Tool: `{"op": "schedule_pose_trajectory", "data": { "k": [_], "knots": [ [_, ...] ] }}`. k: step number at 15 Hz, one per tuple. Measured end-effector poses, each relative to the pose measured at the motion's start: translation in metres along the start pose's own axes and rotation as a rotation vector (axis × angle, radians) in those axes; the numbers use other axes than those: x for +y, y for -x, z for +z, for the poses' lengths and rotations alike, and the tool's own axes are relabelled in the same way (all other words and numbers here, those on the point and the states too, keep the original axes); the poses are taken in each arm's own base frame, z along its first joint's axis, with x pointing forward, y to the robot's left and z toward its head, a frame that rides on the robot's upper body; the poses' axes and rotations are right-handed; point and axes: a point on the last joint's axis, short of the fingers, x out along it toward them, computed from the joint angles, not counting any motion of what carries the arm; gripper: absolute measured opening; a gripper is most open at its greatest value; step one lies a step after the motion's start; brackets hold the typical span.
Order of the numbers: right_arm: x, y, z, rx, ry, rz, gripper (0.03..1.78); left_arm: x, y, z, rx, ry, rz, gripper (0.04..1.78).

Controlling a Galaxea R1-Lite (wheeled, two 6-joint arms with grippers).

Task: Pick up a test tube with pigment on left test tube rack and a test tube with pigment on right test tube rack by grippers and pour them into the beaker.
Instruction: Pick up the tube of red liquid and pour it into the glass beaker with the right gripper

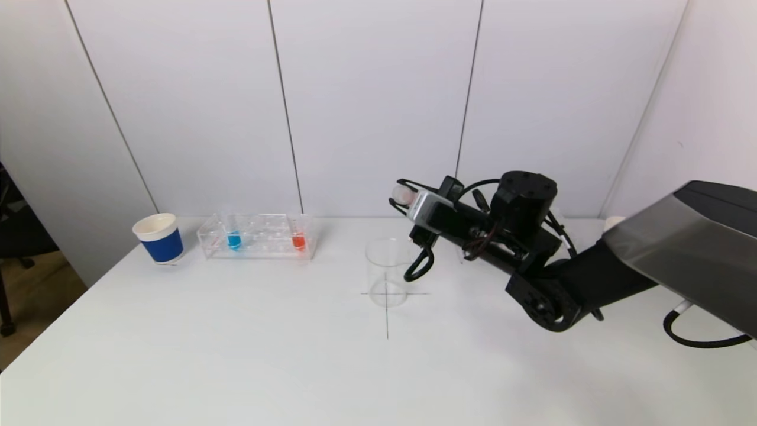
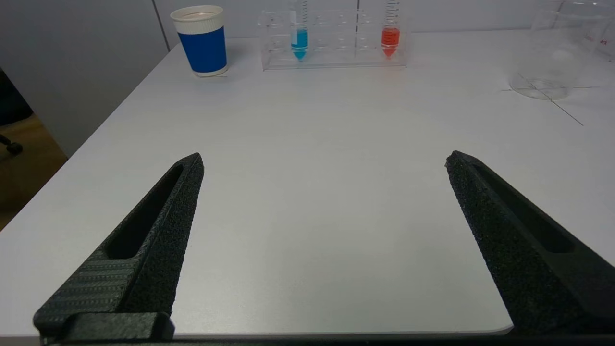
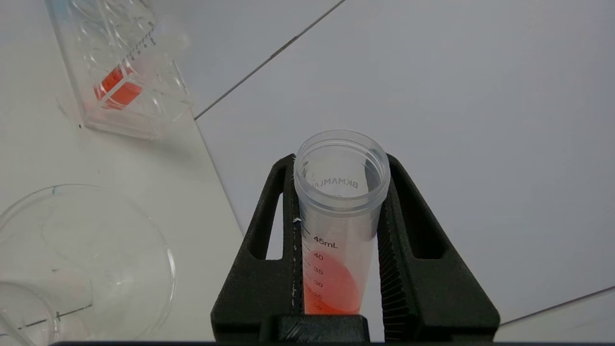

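Note:
My right gripper (image 1: 412,198) (image 3: 340,161) is shut on a clear test tube (image 3: 336,230) holding orange-red pigment (image 3: 331,283). The tube lies tilted, its open mouth (image 1: 404,193) above and just right of the clear beaker (image 1: 387,272) (image 3: 96,250). The beaker looks empty. The left test tube rack (image 1: 257,245) (image 2: 336,60) holds a blue tube (image 1: 233,239) (image 2: 299,41) and a red tube (image 1: 298,241) (image 2: 390,41). My left gripper (image 2: 324,161) is open over bare table near the front edge, with nothing between its fingers. The right rack is hidden behind my right arm.
A blue and white paper cup (image 1: 159,238) (image 2: 202,41) stands left of the left rack. A thin black cross (image 1: 387,313) is drawn on the white table under the beaker. The wall stands close behind the rack. The table's left edge (image 2: 110,115) drops to the floor.

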Motion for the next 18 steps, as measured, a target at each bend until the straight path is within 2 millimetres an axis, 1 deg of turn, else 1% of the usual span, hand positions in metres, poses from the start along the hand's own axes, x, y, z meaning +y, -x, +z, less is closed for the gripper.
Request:
{"op": "schedule_pose_trajectory", "data": {
  "k": [6,10,18],
  "knots": [
    [0.002,0.001,-0.001,-0.018,0.092,-0.027,0.5,0.0,0.0,0.0,0.0,0.0,0.0,1.76],
    [0.004,0.005,-0.008,0.0,0.124,-0.015,0.5,0.0,0.0,0.0,0.0,0.0,0.0,1.76],
    [0.012,0.013,-0.01,-0.004,0.239,-0.014,0.5,0.0,0.0,0.0,0.0,0.0,-0.001,1.76]
  ]
}}
